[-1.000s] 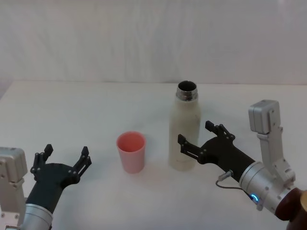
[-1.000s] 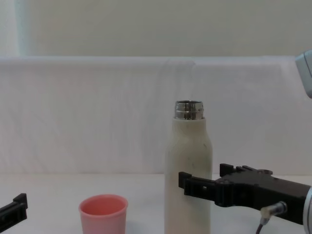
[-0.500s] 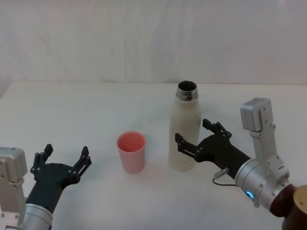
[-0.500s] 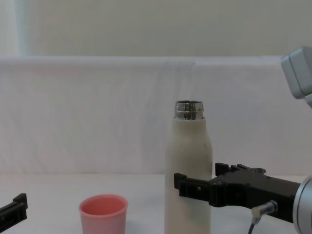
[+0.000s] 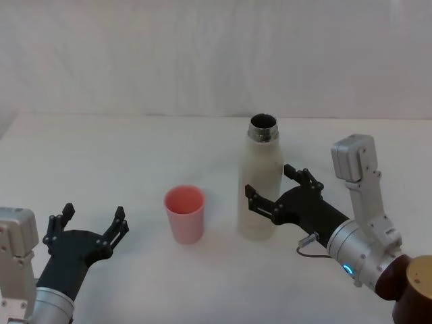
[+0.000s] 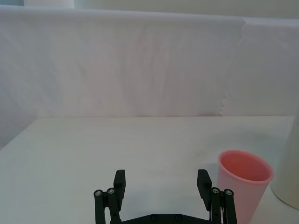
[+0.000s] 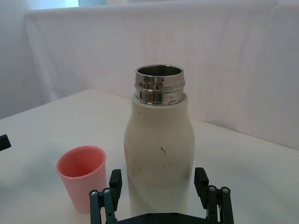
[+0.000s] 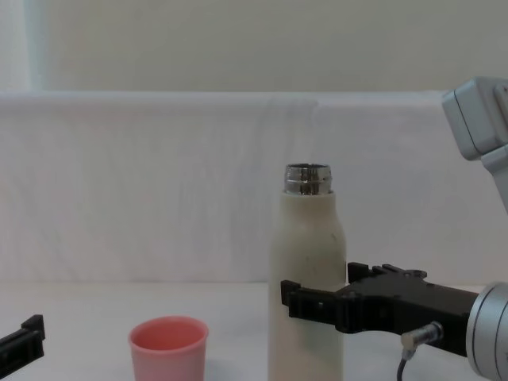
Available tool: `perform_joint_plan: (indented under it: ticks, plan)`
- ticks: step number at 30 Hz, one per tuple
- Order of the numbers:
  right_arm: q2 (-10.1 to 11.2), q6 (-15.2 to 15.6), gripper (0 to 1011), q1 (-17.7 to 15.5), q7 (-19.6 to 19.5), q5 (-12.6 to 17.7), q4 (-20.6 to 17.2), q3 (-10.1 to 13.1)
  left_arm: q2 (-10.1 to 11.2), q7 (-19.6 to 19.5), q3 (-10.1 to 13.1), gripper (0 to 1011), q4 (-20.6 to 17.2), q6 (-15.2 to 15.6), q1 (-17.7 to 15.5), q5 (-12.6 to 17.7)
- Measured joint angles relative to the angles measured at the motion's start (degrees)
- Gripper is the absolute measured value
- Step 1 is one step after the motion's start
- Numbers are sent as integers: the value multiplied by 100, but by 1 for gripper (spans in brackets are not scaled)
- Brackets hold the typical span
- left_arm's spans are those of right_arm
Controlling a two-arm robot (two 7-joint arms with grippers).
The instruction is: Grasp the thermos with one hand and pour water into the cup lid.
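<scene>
both right gripper (image 5: 271,192) fingers spread astride the upright thermos (image 5: 260,182), cup lid (image 5: 184,213) beside it, left gripper (image 5: 90,221) open.

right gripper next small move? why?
Probably close the right gripper on the thermos: its open fingers already straddle the lower body, and the bottle stands upright, uncapped, beside the cup lid. Left gripper sits parked, open.
</scene>
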Motion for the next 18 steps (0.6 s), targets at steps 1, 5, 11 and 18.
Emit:
perform_joint_plan:
  ticks: [1, 5, 11, 18]
  plan:
    - [-11, 2, 1000, 3, 1, 0, 7, 10, 0, 0, 0, 1001, 0, 0, 0, 0]
    - [-39, 3, 1000, 12, 7, -5, 29, 25, 0, 0, 0, 1001, 0, 0, 0, 0]
    - [-81, 3, 1000, 25, 16, -11, 71, 36, 0, 0, 0, 1001, 0, 0, 0, 0]
    - [-139, -12, 1000, 70, 38, -28, 150, 31, 0, 0, 0, 1001, 0, 0, 0, 0]
